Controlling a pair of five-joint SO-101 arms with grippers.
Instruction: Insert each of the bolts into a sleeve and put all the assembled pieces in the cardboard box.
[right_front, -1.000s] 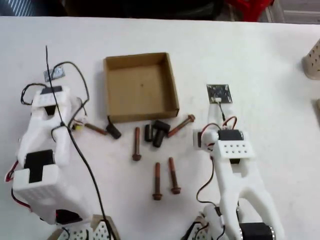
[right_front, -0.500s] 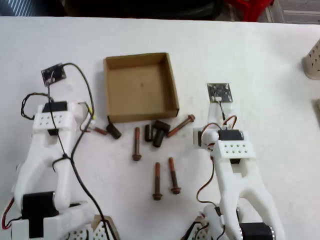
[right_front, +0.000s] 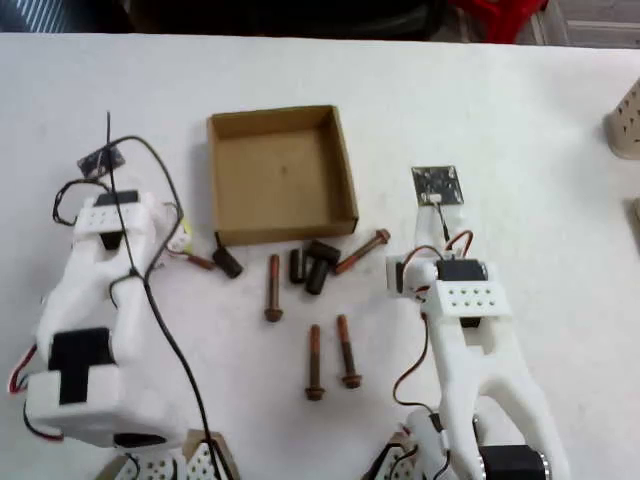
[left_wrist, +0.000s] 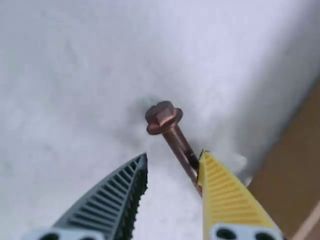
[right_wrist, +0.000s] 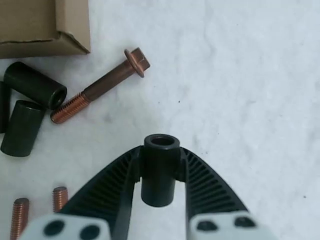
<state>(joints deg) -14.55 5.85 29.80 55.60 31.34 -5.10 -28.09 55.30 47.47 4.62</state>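
Surface: a white table (right_front: 520, 120) seen from above, with two white arms reaching in from its near edge.
Nearest bolts: a copper-coloured hex-head metal bolt (right_front: 315, 362) and a second bolt (right_front: 348, 351) lie side by side between the arms, not touching, heads toward the near edge.
Right gripper: the right gripper (right_wrist: 161, 152) is clenched on a short black cylindrical sleeve (right_wrist: 159, 182), whose open bore faces up toward the wrist camera.
Third bolt: a third bolt (right_front: 273, 288) lies alone a little farther out, head toward the near edge.
Loose sleeves: a cluster of black sleeves (right_front: 318, 268) lies just in front of the box's near wall.
Slanted bolt: a slanted bolt (right_front: 362, 252) has its threaded tip at the mouth of one of those sleeves (touching or just short, hard to tell) and its head toward the right arm.
Left gripper: the left gripper (left_wrist: 173, 157) is released, jaws apart on either side of a fifth bolt (left_wrist: 163, 116). The yellow finger (left_wrist: 220, 195) touches the shank and the dark finger (left_wrist: 117, 200) stands clear.
Fifth bolt, far end: it meets another black sleeve (right_front: 228, 265) near the box's corner.
Box: a shallow, open-topped brown cardboard box (right_front: 282, 175) sits beyond the sleeves, its floor showing.
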